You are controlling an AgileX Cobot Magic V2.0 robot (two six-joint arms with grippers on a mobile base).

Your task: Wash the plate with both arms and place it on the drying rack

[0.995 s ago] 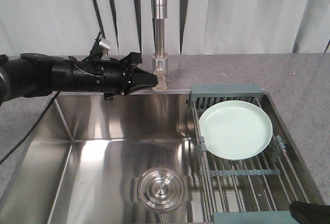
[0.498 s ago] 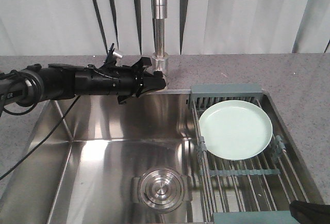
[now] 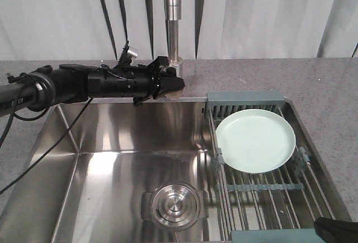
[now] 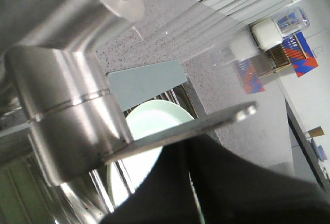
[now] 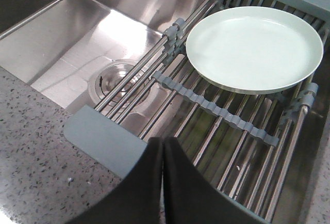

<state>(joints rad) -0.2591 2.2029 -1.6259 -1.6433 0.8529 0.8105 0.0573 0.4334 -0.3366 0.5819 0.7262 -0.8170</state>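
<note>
Meanwhile, plate (image 3: 255,140) lies on drying rack (image 3: 263,184); left hand (image 3: 174,86) touches faucet (image 3: 173,41).

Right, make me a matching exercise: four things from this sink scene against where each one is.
Things:
1. plate
2. left tool
3. drain cover
4. right tool

Places:
A. sink floor
B. at the faucet base
C. lying on the drying rack
D. over the rack's near end bar

Pairs: 1-C, 2-B, 3-A, 4-D
</note>
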